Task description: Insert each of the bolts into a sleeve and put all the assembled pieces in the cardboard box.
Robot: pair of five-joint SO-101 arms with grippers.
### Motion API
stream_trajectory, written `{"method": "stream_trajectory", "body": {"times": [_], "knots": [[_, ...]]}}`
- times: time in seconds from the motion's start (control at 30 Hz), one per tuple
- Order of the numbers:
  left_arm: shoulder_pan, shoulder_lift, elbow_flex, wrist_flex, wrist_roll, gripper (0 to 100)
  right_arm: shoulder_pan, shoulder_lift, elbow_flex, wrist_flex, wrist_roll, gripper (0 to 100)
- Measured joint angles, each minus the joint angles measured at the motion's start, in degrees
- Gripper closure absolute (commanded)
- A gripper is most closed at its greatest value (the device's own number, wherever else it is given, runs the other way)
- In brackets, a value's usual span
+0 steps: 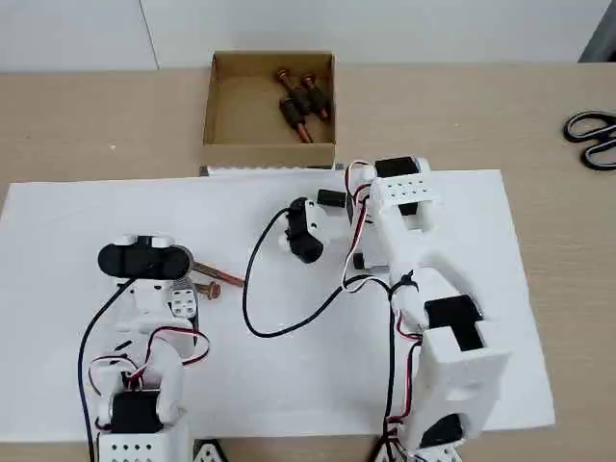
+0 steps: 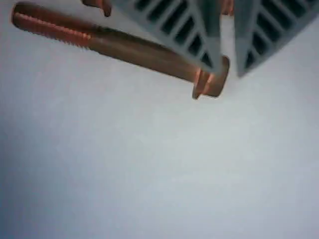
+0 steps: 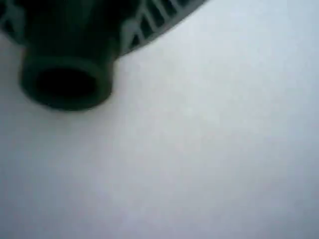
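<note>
Already, several assembled pieces (image 1: 300, 101) are seen lying together in the far right part of the cardboard box (image 1: 207, 96), so a good share of the task can be judged done. At least two bolts are left out on the white paper (image 1: 58, 289). One bolt (image 2: 134, 50) lies flat on the sheet, with its flanged head just beneath the tip of the left gripper (image 2: 229, 64). A second bolt (image 1: 208, 290) is seen just beside it in the high view. Whether the left gripper is closed on anything cannot be told: copper shows close against it in the left wrist view, but no firm hold can be made out. The right gripper (image 1: 304, 248) is held over the middle of the paper, well apart from the bolts, and is judged to be clamped on a black sleeve (image 3: 65, 82), whose open end is turned toward the right wrist camera. By this reading, a bolt is yet to be picked up and pushed into that sleeve, and the pair is then to be carried to the box. The other bolt would need a sleeve of its own. A pair of scissors (image 1: 592, 140) lies off the paper at the table's right edge.
</note>
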Motion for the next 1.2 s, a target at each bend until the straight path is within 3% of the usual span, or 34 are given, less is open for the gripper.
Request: {"method": "stream_trajectory", "body": {"times": [0.2,0.5,0.77,1.2], "knots": [[0.0,0.0,0.0,0.0,0.0,99,-0.2,-8.8,0.1,6.1,-8.2,98.7],[0.0,0.0,0.0,0.0,0.0,99,-0.1,-23.6,0.1,14.8,-29.6,98.9],[0.0,0.0,-0.6,0.9,0.0,99,6.4,-30.9,0.1,17.2,-46.3,99.5],[0.0,0.0,-19.3,20.8,0.2,99,18.5,-44.0,13.6,17.8,-49.5,99.5]]}}
